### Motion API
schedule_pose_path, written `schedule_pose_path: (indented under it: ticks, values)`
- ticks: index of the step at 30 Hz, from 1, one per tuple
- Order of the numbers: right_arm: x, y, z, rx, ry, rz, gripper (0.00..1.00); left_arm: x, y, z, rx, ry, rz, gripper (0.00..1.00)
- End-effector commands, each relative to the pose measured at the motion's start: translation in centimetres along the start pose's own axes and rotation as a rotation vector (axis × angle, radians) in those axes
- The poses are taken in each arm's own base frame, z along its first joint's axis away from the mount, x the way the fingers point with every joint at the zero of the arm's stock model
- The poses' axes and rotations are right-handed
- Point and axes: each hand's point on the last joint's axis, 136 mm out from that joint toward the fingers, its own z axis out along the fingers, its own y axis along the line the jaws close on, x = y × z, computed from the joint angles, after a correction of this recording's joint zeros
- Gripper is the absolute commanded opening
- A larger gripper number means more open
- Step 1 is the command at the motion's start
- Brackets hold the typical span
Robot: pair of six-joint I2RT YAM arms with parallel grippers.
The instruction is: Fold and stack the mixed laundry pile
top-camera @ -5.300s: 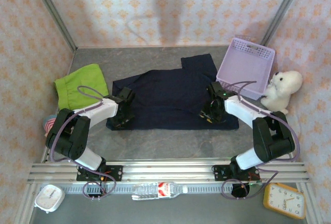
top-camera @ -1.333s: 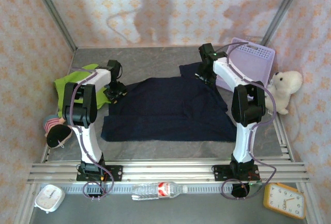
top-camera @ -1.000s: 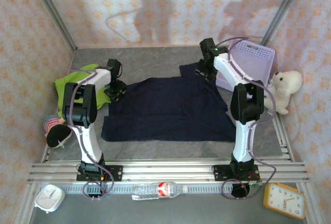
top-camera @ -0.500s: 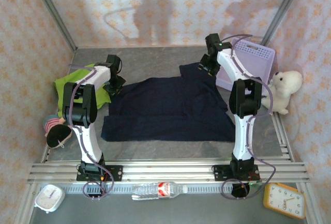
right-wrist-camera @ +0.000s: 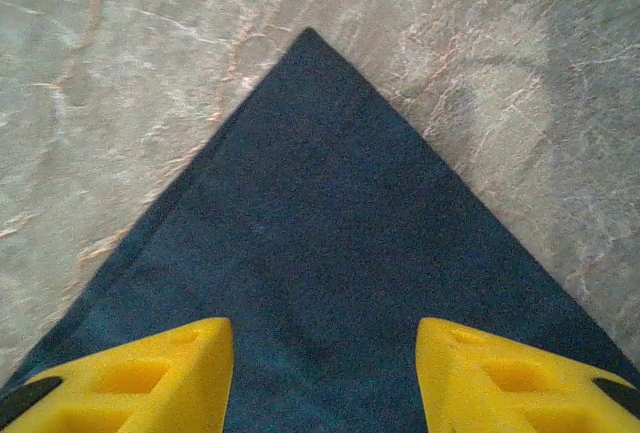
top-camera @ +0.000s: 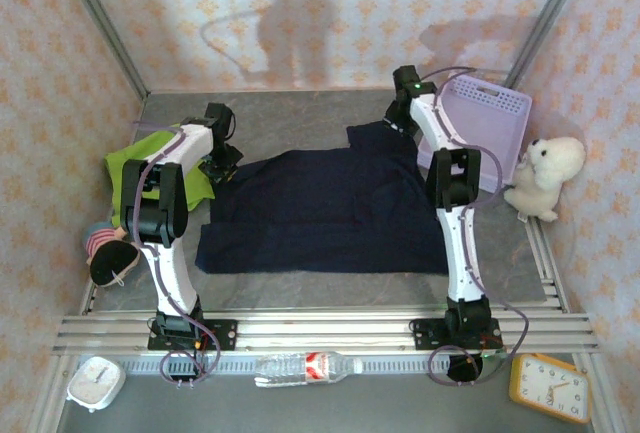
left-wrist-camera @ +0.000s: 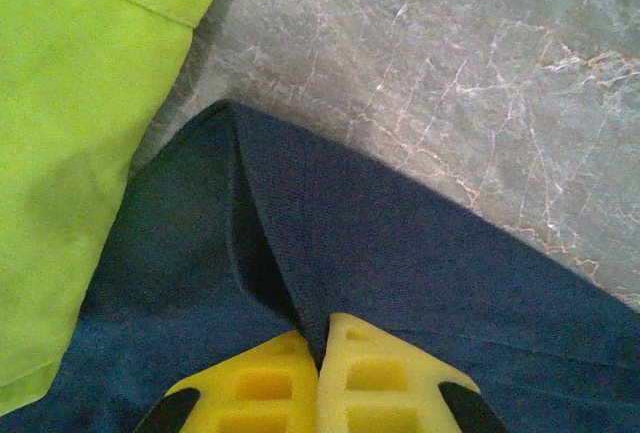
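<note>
Dark navy garment point(top-camera: 320, 218) lies flat on the middle of the tabletop point(top-camera: 300, 283), long axis left to right, near hem straight. It is judged light, limp and prone to sag, so best taken at the corners. The lime-green garment point(top-camera: 125, 168) lies against its far left edge. At the far left corner, the left claw point(left-wrist-camera: 320, 338) is pressed together, pinching a ridge of navy cloth. At the far right corner, which points away, the right claw point(right-wrist-camera: 320, 343) is spread, straddling it.

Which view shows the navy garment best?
Top external: nearly the whole navy garment lies spread out. Left wrist shows one corner pinched in shut fingers; right wrist shows another corner below open fingers.
</note>
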Motion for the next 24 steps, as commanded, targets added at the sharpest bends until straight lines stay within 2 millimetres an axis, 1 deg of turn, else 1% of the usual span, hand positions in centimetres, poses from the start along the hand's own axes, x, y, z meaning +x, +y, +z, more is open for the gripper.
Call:
schedule_pose_path:
  ticks: [1,4,6,9,10,11,13,15,16,19,22,24]
  values:
    - [-0.2,0.5,-0.2,0.047,-0.049,-0.045,0.52,-0.1,0.2,-2.2,0.010,-0.012,0.017,0.00]
    - [1.0,0.7,0.9,0.079,-0.038,-0.080,0.53,-0.1,0.3,-2.3,0.006,-0.014,0.017,0.00]
    - [1.9,0.3,2.0,0.108,-0.019,-0.090,0.52,-0.1,0.4,-2.2,0.002,-0.015,0.015,0.00]
    - [2.7,-0.4,3.2,0.141,0.007,-0.083,0.49,-0.1,0.3,-2.1,0.005,-0.013,0.010,0.00]
    - [2.9,-0.5,3.6,0.143,0.015,-0.079,0.45,-0.1,0.2,-2.1,0.008,-0.013,0.008,0.00]
    - [2.9,-0.6,3.8,0.138,0.022,-0.074,0.38,-0.1,0.2,-2.1,0.009,-0.014,0.008,0.00]
    - [2.7,-0.6,3.8,0.128,0.026,-0.060,0.16,-0.3,-0.1,-2.3,0.015,-0.018,0.008,0.00]
    - [1.9,-0.3,2.9,0.106,0.012,-0.048,0.03,-0.5,-0.4,-2.4,0.020,-0.019,0.012,0.00]
    - [1.3,-0.1,2.1,0.095,-0.005,-0.045,0.00,-0.7,-0.6,-2.6,0.024,-0.021,0.014,0.00]
    - [-0.5,0.7,-0.8,0.054,-0.060,-0.040,0.00,-1.3,-1.2,-3.0,0.043,-0.030,0.015,0.00]
    - [-1.9,1.5,-4.1,0.011,-0.104,-0.042,0.00,-2.0,-1.5,-3.8,0.083,-0.035,-0.004,0.00]
    - [-2.4,1.7,-6.3,-0.008,-0.129,-0.054,0.00,-2.4,-1.7,-4.4,0.116,-0.038,-0.014,0.00]
